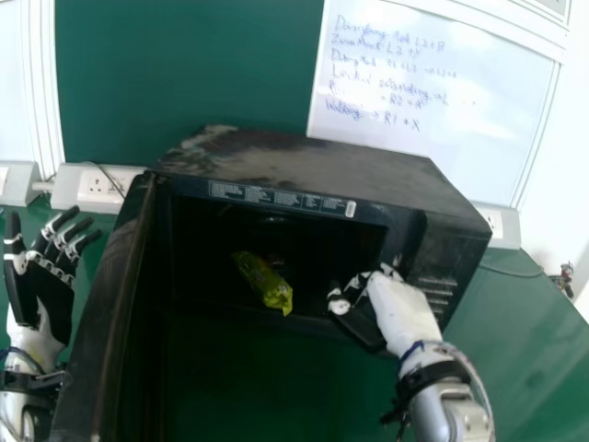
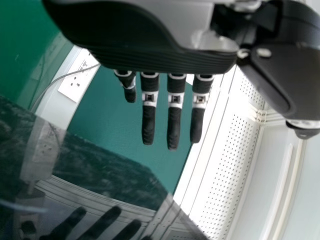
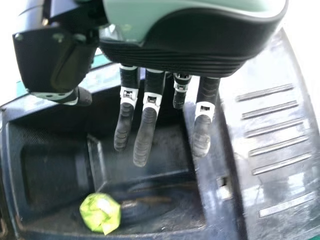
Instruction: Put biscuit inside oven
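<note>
Green tabletop (image 1: 529, 322) is spread beneath the oven (image 1: 304, 170). Nearest, at the left, the left robot hand (image 1: 51, 290) is held palm-up outside the open door (image 1: 106, 313), its fingers straight and slightly spread, with nothing gripped. At the oven's mouth, by the control-panel side, the right robot hand (image 1: 398, 308) is held with fingers loosely extended, also empty. Beyond the front edge, the biscuit packet (image 1: 267, 284) is lying inside the oven, apart from those fingers.

The placing itself can be judged done, the release included; what seems left is the withdrawal. For the next move, the right hand should be drawn clear of the opening, after which the door might be pushed shut from outside by the left, if closing is wanted.

By the right wrist view, the packet's rest on the oven floor is made plain; by the left, dark finger reflections are given in a glossy surface. Farthest back, a whiteboard (image 1: 442, 110) is mounted against the wall.
</note>
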Available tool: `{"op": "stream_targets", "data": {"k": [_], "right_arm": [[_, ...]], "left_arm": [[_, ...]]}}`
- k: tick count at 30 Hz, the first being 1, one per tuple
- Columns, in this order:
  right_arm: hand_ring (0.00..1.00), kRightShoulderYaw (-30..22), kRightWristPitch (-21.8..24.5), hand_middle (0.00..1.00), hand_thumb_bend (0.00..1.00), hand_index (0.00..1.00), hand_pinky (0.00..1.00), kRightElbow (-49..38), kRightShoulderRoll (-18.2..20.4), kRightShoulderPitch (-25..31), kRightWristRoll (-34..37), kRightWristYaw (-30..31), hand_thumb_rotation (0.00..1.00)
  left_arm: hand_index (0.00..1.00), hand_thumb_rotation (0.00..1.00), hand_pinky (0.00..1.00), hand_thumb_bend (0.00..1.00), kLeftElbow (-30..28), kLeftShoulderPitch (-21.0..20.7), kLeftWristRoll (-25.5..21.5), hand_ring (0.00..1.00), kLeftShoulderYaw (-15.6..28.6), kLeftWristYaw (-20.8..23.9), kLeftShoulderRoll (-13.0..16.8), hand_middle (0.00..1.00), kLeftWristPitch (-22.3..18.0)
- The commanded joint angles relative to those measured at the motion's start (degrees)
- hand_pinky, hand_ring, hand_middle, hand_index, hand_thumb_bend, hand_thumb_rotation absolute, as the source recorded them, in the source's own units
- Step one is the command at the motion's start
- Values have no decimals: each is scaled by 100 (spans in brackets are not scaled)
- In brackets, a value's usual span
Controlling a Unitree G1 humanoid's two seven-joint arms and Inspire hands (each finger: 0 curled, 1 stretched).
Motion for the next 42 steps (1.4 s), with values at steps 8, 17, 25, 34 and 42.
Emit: {"op": "stream_targets", "data": {"k": [8,17,25,34,42], "right_arm": [[40,-483,-260,44,52,54,32,-338,-199,409,333,-258,0],[34,-1030,-539,42,52,54,26,-459,-266,872,892,-812,0],[33,-1605,-707,42,52,53,25,-382,-323,1300,1450,-1293,1],[31,-2009,-690,42,52,53,24,-136,-199,1529,1969,-1909,1],[28,-2138,-606,41,52,52,21,-68,-291,1581,2106,-2123,1]], "left_arm": [[75,60,79,67,-543,472,241,75,-421,208,-181,73,211],[73,57,75,70,-762,493,439,73,-661,453,-272,71,406],[70,56,74,71,-751,494,456,71,-737,492,-389,69,457],[69,55,73,71,-701,509,376,70,-723,421,-412,67,426],[71,55,75,69,-534,595,464,72,-842,218,-432,69,195]]}}
